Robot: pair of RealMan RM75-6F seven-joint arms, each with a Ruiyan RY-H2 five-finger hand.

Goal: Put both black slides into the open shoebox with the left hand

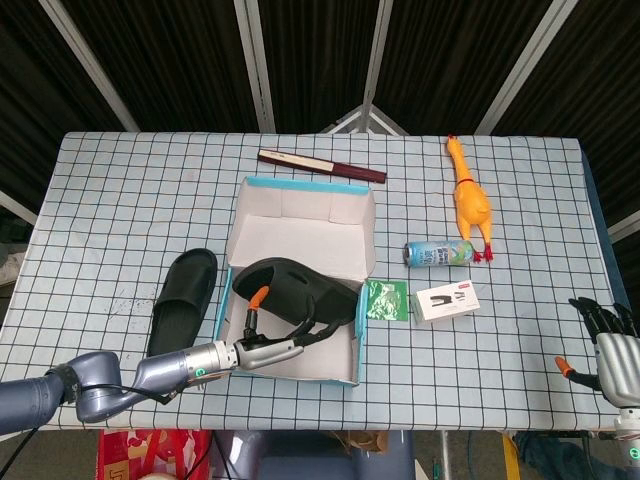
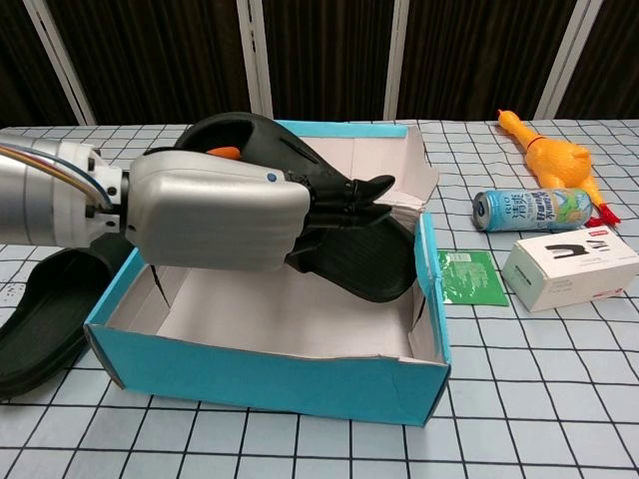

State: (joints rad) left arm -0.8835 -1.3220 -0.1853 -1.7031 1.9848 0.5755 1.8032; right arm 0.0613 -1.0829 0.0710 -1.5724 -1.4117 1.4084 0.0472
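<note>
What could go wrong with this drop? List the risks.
The left hand holds one black slide tilted, its tip at the shoebox's right wall; it may catch on that rim or shove the box. If it lands diagonally, the second slide, on the table beside the box, may not fit flat.

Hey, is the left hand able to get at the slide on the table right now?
Probably not yet. The left hand holds the other slide over the shoebox, so it is occupied. The slide on the table lies apart, left of the box, with nothing on it or beside it blocking access.
</note>
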